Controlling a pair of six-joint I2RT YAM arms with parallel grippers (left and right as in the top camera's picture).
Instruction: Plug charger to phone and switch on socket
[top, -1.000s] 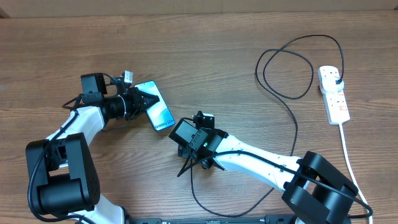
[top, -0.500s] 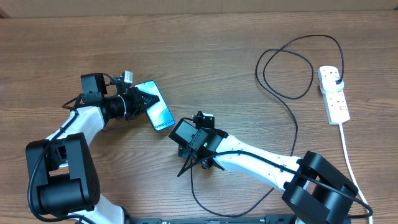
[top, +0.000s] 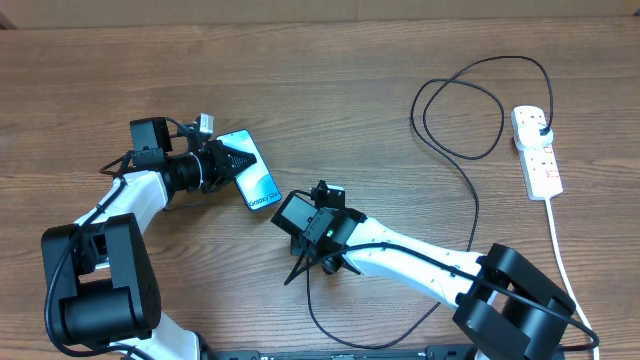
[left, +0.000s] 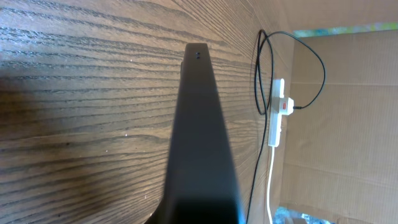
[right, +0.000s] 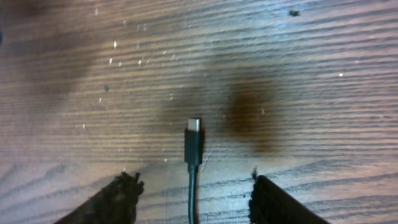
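On the grained wooden counter (top: 350, 90), the left claw (top: 232, 160) pinches the slim, glossy phone (top: 255, 175) by its edge. The right claw (right: 194, 180) stands partly spread and touches nothing. The thin black charger (right: 193, 146) lies with its tip between the fingers. The oblong white socket (top: 538, 155) lies far right.

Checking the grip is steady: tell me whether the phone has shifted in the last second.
No. In the overhead view the phone keeps its place and tilt relative to the socket.
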